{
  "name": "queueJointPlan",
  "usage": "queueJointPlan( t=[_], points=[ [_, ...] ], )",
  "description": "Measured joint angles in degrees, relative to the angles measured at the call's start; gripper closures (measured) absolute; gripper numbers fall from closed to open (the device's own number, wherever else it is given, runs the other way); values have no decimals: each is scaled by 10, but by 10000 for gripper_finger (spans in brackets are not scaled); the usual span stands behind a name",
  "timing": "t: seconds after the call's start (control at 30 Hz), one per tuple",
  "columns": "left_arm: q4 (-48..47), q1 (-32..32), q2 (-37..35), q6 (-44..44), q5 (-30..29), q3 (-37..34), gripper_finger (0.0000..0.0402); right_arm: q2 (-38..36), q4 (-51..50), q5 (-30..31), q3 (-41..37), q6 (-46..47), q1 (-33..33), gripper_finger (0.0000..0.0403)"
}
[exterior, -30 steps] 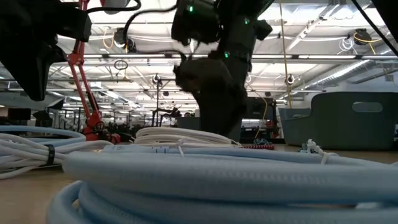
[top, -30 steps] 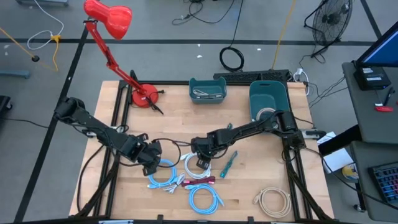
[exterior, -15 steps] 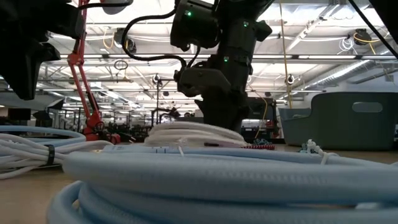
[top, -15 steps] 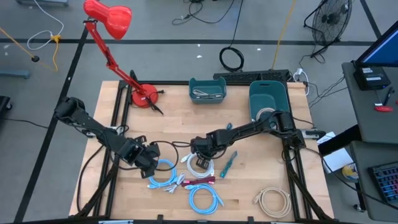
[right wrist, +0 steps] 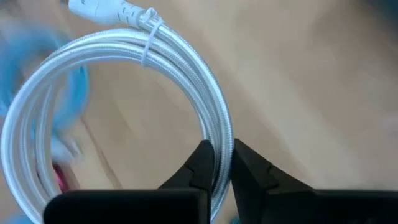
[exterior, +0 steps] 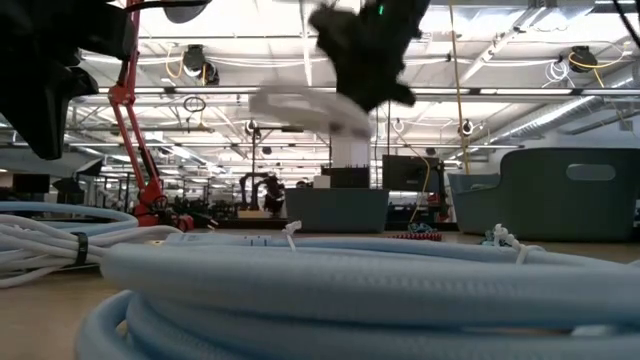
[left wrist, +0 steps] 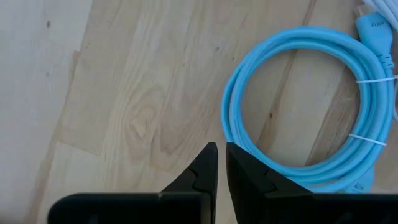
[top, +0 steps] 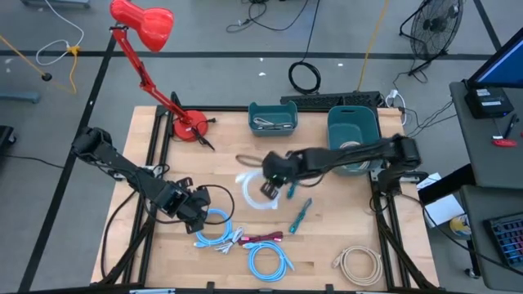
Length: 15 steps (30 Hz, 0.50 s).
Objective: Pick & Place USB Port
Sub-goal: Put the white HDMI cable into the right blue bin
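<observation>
A white coiled USB cable [top: 253, 190], bound with a cable tie, hangs in the air over the table's middle, with my right gripper [top: 270, 186] shut on it. The low view shows the coil [exterior: 300, 108] high above the tabletop under that gripper [exterior: 365, 55]. My left gripper [top: 196, 214] hovers shut over bare wood at the near left, just beside a light blue cable coil [left wrist: 311, 106] that lies flat on the table. My right gripper pinches the white coil's bundled strands [right wrist: 219, 134] between its two fingers at one spot on the ring. The fingers slant down from the table's right side and lie across the strands. The coil is lifted clear of the table and hangs tilted off the fingertips.
A small teal bin [top: 273, 118] and a large teal bin [top: 353, 131] stand at the far edge, with a red lamp base [top: 189, 126] at the far left. Blue coils [top: 270, 261], a red cable [top: 261, 238], a teal cable [top: 298, 214] and a beige coil [top: 358, 263] lie near the front.
My right gripper has shut on the white coil where it lay among the other cables. It then rose and swung toward the far right, tipping more level. The coil has left the table and is now lifted clear.
</observation>
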Motion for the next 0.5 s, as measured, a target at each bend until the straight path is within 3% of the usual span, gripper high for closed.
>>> queueJointPlan(
  t=[0.2,0.5],
  points=[
    [0,0,0,0,-4,0,366,-112,-98,142,1,43,-30,380],
    [0,-2,0,-12,-5,0,366,-231,-385,258,1,159,-102,380]
  ],
)
